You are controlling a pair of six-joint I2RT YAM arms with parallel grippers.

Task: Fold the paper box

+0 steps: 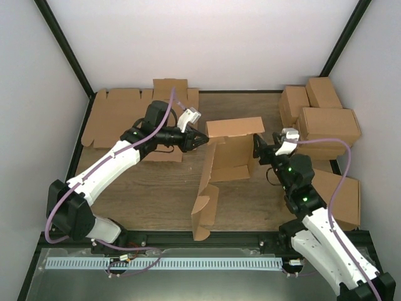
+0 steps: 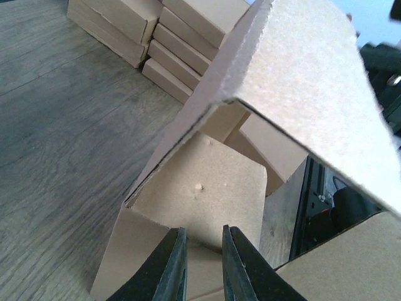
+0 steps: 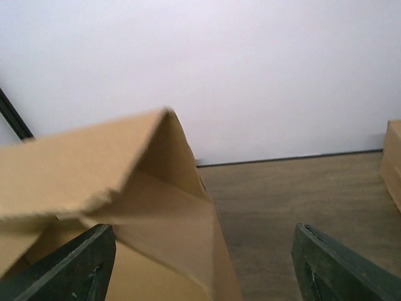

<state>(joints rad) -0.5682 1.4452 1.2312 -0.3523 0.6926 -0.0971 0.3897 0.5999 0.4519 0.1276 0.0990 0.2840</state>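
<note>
now, the paper box (image 1: 233, 153) stands half-folded.
right gripper (image 3: 203, 241) wide apart; left gripper (image 2: 203, 233) narrow at its wall, grip unclear.

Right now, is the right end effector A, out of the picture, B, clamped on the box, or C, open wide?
C: the right end effector has its fingers spread far apart with nothing pinched; the paper box sits in front of it.

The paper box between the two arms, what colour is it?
The paper box is plain brown cardboard, no print; clearest in the top external view.
</note>
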